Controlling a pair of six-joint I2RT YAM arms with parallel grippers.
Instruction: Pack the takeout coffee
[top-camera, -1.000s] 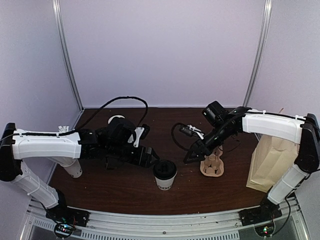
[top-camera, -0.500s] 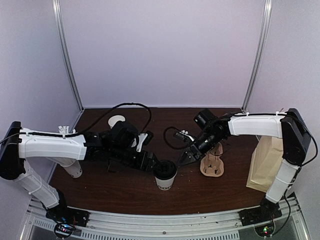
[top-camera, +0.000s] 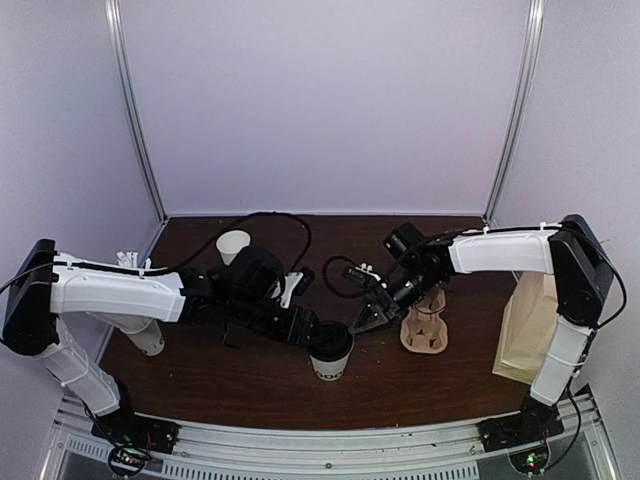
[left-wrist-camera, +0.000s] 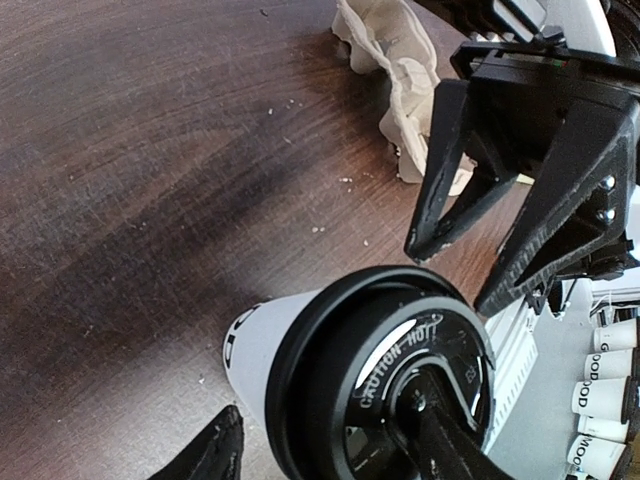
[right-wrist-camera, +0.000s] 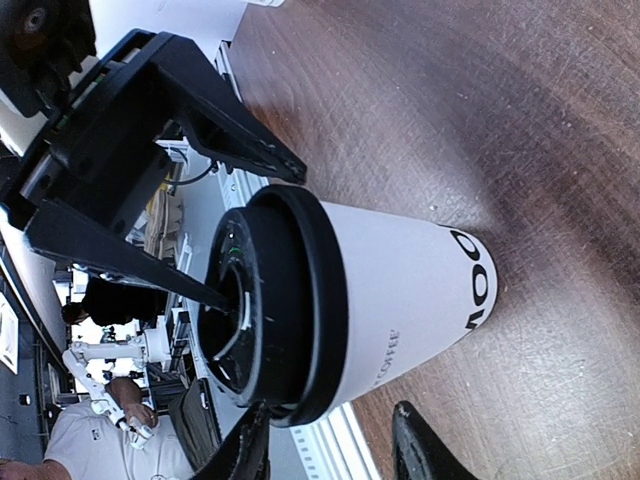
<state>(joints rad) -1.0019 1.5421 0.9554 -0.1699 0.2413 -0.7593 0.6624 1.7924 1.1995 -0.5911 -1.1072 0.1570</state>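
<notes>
The takeout coffee (top-camera: 329, 352), a white paper cup with dark print and a black lid, stands upright near the table's front middle. My left gripper (top-camera: 306, 331) reaches it from the left. In the left wrist view its jaws straddle the lid's edge (left-wrist-camera: 380, 370): one finger rests in the lid's centre recess and the other stands just off the cup wall, so this gripper (left-wrist-camera: 323, 405) is open. My right gripper (top-camera: 362, 318) hovers at the cup's upper right, open. In the right wrist view the cup (right-wrist-camera: 400, 290) lies just beyond that gripper (right-wrist-camera: 330, 410), not between its fingertips.
A brown pulp cup carrier (top-camera: 425, 325) lies right of the coffee, behind my right gripper. A tan paper bag (top-camera: 535, 330) stands at the far right. An empty white cup (top-camera: 233, 245) sits at the back left, another white cup (top-camera: 148, 340) under my left arm.
The left gripper slid right until it reached the cup's lid. The right gripper came left and down toward the cup. Both pairs of jaws have narrowed.
</notes>
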